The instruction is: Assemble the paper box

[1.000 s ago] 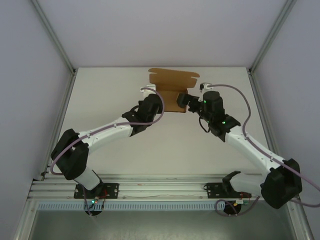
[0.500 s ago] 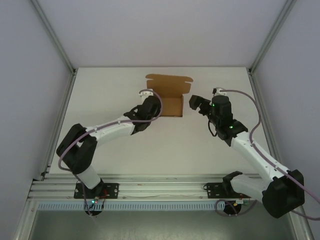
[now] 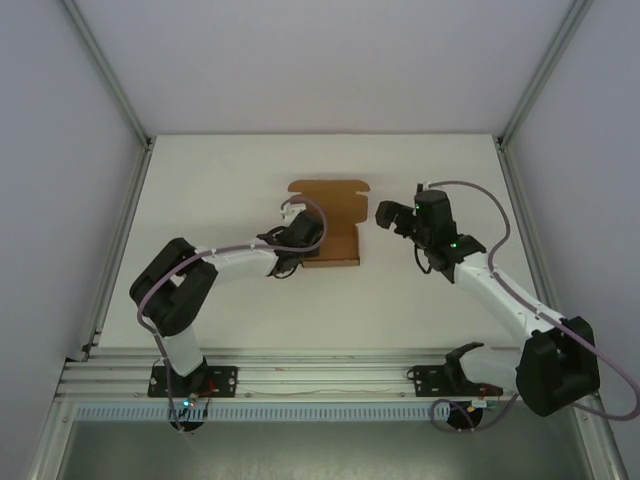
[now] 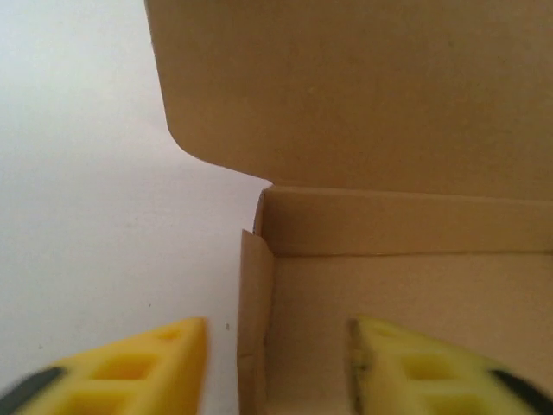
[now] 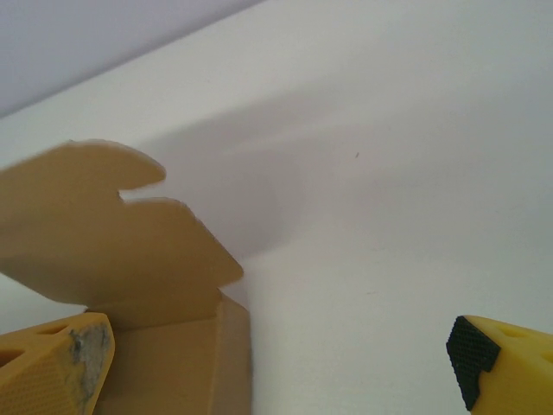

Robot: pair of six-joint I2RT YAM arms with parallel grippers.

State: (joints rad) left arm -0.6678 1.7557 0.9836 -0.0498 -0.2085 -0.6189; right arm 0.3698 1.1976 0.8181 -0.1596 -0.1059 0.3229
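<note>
The box (image 3: 340,243) is seen on the table (image 3: 200,180), near its middle and between the two grippers, with its lid (image 3: 327,195) open at the far side.

In the left wrist view the inside of the box is laid bare: a plain cardboard floor and walls, and within it one finger (image 4: 415,367) of the left gripper (image 4: 276,346). The other finger (image 4: 138,372) is outside, over the table. The left wall (image 4: 255,328) is straddled by these parted jaws, with a gap on each side, so nothing is gripped.

From the right wrist the interior is partly seen; the notched tab (image 5: 86,177) of the lid and an outer corner of the box are shown too. The right gripper (image 5: 278,341) is spread wide just beside the box, with bare table between its fingers. Whether its near finger (image 5: 52,367) touches the box cannot be told.
</note>
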